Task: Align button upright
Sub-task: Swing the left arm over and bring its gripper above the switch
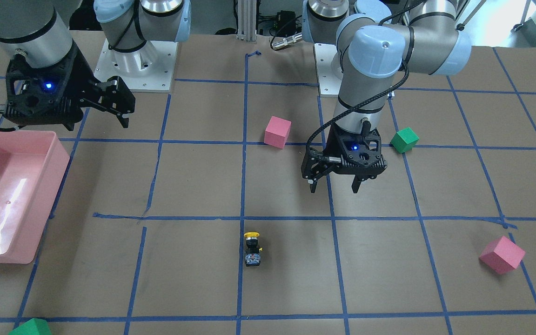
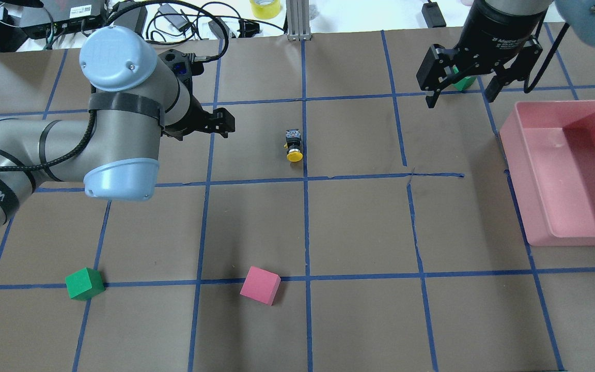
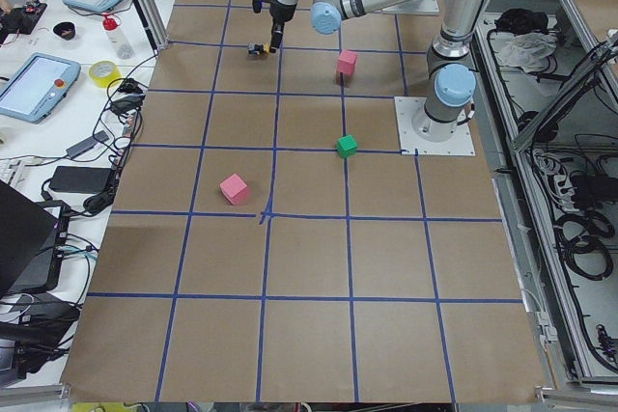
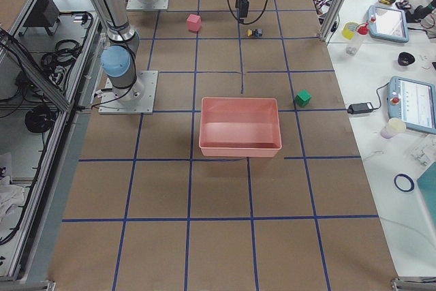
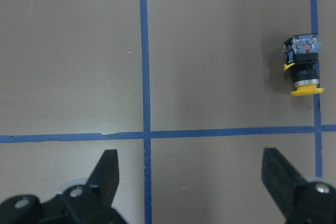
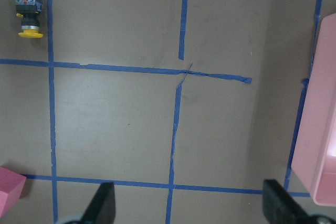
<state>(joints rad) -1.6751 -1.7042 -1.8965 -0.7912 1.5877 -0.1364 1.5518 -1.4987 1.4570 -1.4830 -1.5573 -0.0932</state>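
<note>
My left gripper (image 5: pixel 190 157) hangs released and empty above the counter (image 5: pixel 79 51). The button (image 5: pixel 303 66) lies on its side at its two o'clock, just beside a blue tape line (image 5: pixel 315 3). My right gripper (image 6: pixel 189 186) is released too, with the button at its eleven o'clock

Fyi, your button (image 1: pixel 252 250): yellow cap, black body, grey base w/ a red speck. You've got a brown table (image 1: pixel 193 186) w/ a blue tape grid, a pink cube (image 1: pixel 278 132), 2nd pink cube (image 1: pixel 502 254), green cube (image 1: pixel 404 140), 2nd green cube (image 1: pixel 30 327), pink bin (image 2: pixel 576 240). Black left gripper (image 1: pixel 334 186) & right gripper (image 2: pixel 458 99), blue LED each. The left arm (image 2: pixel 127 134): silver-grey, light-blue caps.
</note>
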